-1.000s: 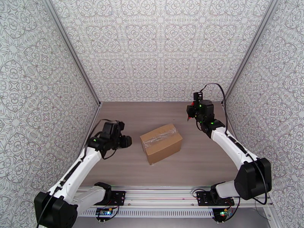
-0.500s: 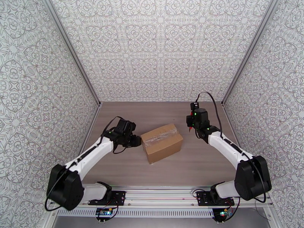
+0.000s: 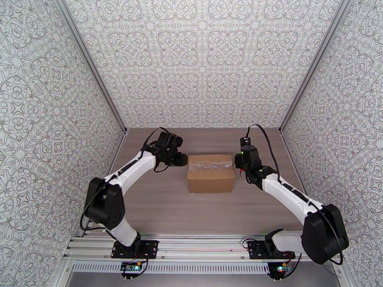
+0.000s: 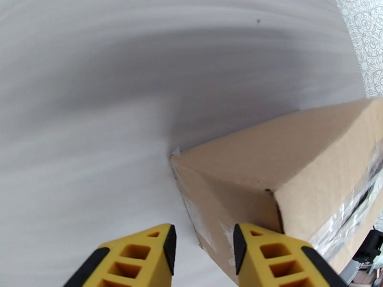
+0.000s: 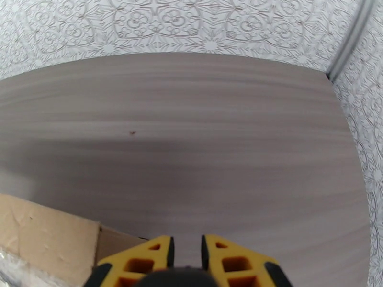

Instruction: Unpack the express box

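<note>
Two tools flank the express box (image 3: pixel 210 180), which sits in the middle of the surface (image 3: pixel 158 211) with its long side facing you. Brace it before working the seam. Set the left tool (image 4: pixel 202 237), jaws parted and empty, squarely against the left end, not the corner it points at. The right tool (image 5: pixel 186 242) sits just beside the right end, jaws a narrow slit apart; whether it grips anything, you cannot tell. The box is plain brown corrugated card, flaps shut, with clear wrinkled tape (image 3: pixel 210 164) shining along the top seam.
</note>
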